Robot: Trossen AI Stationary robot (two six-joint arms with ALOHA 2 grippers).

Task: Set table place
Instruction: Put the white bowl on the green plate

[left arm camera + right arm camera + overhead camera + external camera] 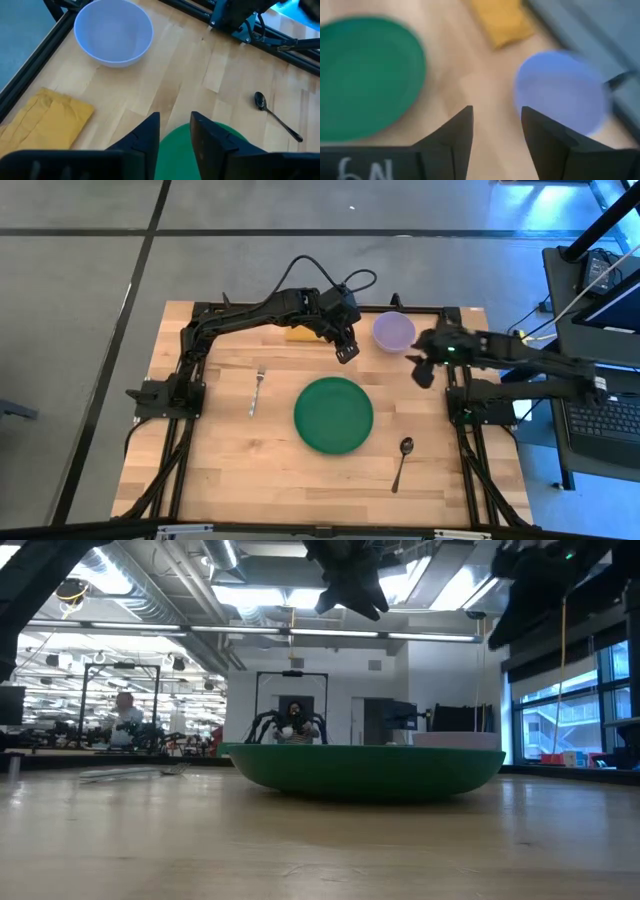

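The green plate (333, 414) lies flat at the middle of the table (220, 470). The lilac bowl (394, 332) stands at the far edge, right of the yellow cloth (299, 334). The fork (257, 391) lies left of the plate, the spoon (402, 460) at its near right. My left gripper (347, 351) hovers open and empty above the wood between cloth, bowl and plate. My right gripper (422, 370) hovers open and empty just right of the bowl. In the low view, both hang high above the plate (365, 770).
The black frame rails (200, 360) run along the table's left, right and far sides. Bare wood lies near the front edge. A desk with a laptop (600, 415) stands off the table's right. People sit in the room behind (125, 715).
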